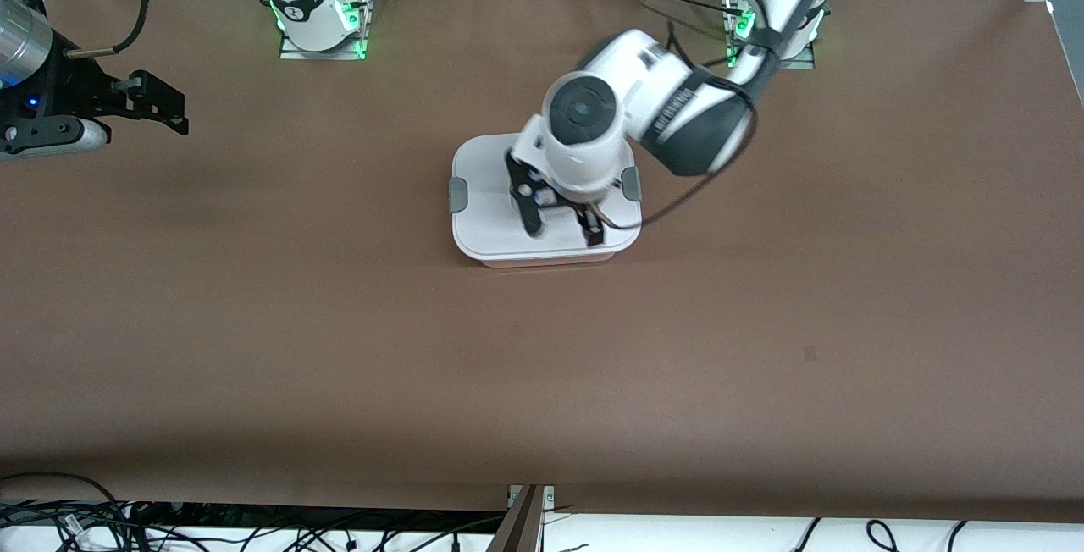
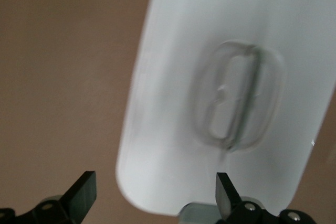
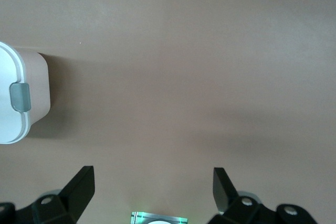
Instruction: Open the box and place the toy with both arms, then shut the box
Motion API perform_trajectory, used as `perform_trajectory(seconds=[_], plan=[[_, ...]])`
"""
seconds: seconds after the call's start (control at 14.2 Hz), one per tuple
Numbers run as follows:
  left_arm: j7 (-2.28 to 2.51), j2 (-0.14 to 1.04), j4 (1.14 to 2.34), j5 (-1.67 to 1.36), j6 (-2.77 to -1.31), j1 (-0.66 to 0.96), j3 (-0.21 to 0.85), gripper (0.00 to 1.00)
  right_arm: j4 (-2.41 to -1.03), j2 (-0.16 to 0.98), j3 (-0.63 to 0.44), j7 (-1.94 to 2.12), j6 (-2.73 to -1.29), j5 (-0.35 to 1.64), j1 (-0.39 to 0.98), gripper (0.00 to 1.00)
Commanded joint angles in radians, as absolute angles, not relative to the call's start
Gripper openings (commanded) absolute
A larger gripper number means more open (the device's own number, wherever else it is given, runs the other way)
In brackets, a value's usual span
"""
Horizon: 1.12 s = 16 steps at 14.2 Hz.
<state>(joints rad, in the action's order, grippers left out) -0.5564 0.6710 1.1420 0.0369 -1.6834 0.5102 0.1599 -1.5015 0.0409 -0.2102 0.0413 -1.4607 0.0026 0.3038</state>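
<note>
The box [image 1: 483,188] stands at the table's middle with its white lid on and a grey clip [image 1: 458,194] on each end. The clear recessed handle [image 2: 239,95] shows in the left wrist view. My left gripper [image 1: 565,233] is open and empty, well above the lid. In the left wrist view [image 2: 156,190] its fingers straddle a lid corner [image 2: 157,182]. My right gripper [image 1: 174,107] is open and empty, held over bare table toward the right arm's end. The box's end also shows in the right wrist view [image 3: 16,98]. The toy is out of view.
Brown tabletop all round the box. The arms' base plates with green lights [image 1: 322,44] stand along the table's edge farthest from the front camera. Cables hang past the table's edge nearest the front camera [image 1: 85,527].
</note>
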Motion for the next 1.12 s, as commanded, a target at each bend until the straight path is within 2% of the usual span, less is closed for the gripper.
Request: perform_trajectory(seconds=[0.0, 0.35, 0.56, 0.7, 1.05], plan=[[-0.571, 0.664, 1.118, 0.009, -1.651, 0.359, 0.175, 1.00, -1.477, 0.049, -0.210, 0.029, -1.442, -0.002, 0.304, 1.00], [-0.566, 0.651, 1.112, 0.018, -1.646, 0.157, 0.137, 1.00, -1.477, 0.049, -0.210, 0.031, -1.442, -0.002, 0.304, 1.00], [-0.558, 0.568, 1.134, 0.021, -1.646, 0.112, 0.023, 1.00, -1.477, 0.049, -0.210, 0.031, -1.443, -0.002, 0.304, 1.00], [-0.558, 0.517, 1.153, 0.023, -1.644, 0.063, 0.006, 1.00, -1.477, 0.049, -0.210, 0.031, -1.442, -0.002, 0.304, 1.00], [-0.267, 0.261, 1.389, 0.025, -1.629, -0.009, -0.009, 1.00, -1.477, 0.051, -0.210, 0.031, -1.442, -0.002, 0.304, 1.00]])
